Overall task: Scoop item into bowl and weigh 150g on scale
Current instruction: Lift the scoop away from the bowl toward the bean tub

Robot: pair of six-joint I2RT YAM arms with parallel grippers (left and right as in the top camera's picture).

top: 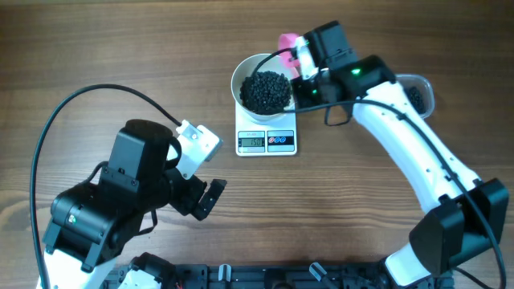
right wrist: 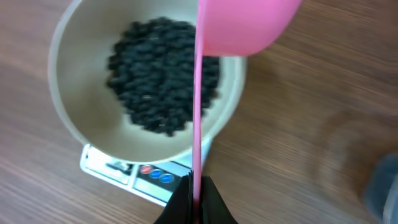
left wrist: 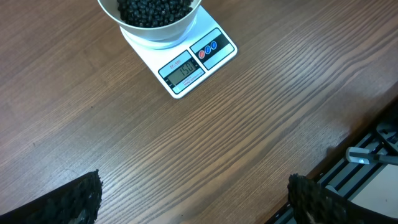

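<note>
The white bowl stands on the small white scale, with a dark heap of the item inside. The scale's display is lit and reads 150. My right gripper is shut on the thin handle of a pink scoop. The scoop hangs above the bowl's right rim, its inside turned away from me. My left gripper stands open over bare wood, well short of the scale, with nothing between its fingers.
A clear plastic tub with more black beads sits at the right, partly hidden under my right arm. A black rail runs along the table's near edge. Bare wood lies left of the scale.
</note>
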